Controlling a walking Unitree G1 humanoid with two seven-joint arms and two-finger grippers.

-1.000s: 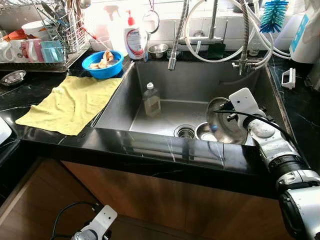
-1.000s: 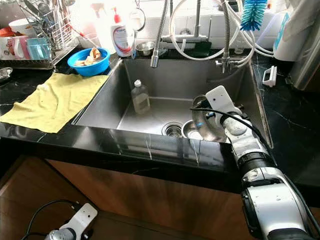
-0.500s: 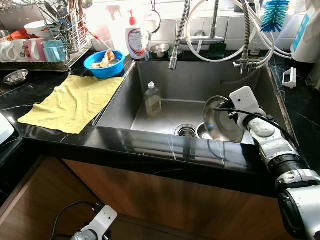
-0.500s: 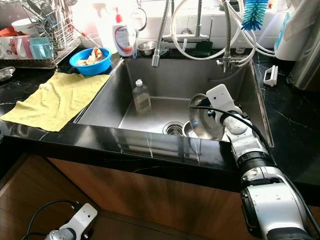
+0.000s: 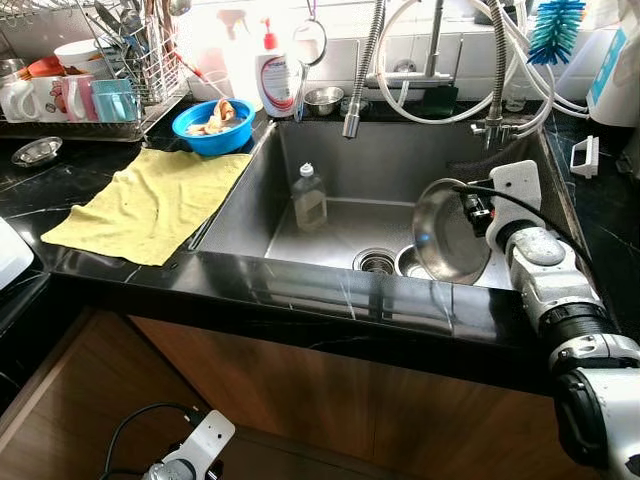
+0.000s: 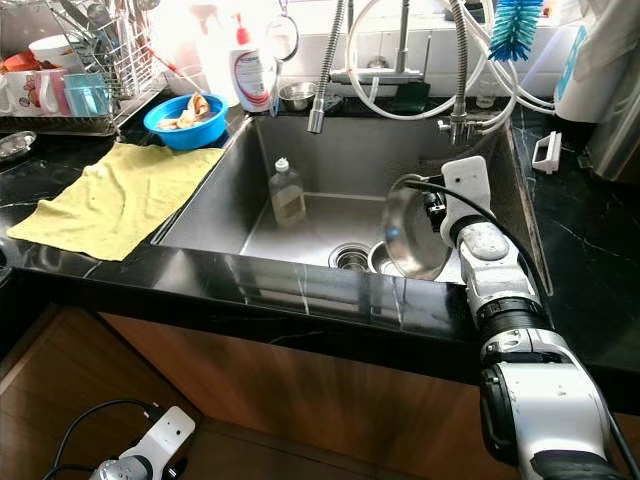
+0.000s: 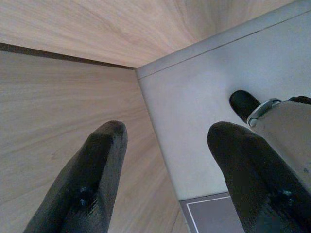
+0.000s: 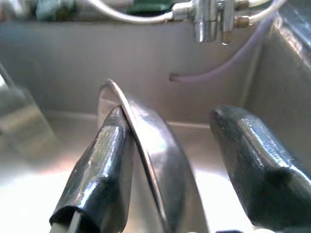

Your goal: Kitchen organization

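Observation:
A round steel plate [image 5: 445, 232] stands tilted on edge over the right side of the sink [image 5: 330, 160], lifted off the bottom. My right gripper [image 8: 170, 121] is shut on the plate's [image 8: 155, 145] rim, one finger [image 8: 104, 160] pressed against its back. A second steel bowl [image 5: 408, 263] lies under it on the sink floor beside the drain [image 5: 374, 262]. My left gripper [image 7: 167, 131] hangs open and empty low down by the wooden cabinet front [image 5: 300, 390].
A clear bottle [image 5: 309, 198] stands in the sink. A yellow cloth [image 5: 150, 205] lies on the black counter to the left, with a blue bowl [image 5: 212, 125] and a dish rack [image 5: 100, 85] behind it. A faucet sprayer [image 5: 350, 122] hangs over the sink's back.
The right gripper has raised the steel plate off the sink floor and turned it more upright. The left arm hangs as before.

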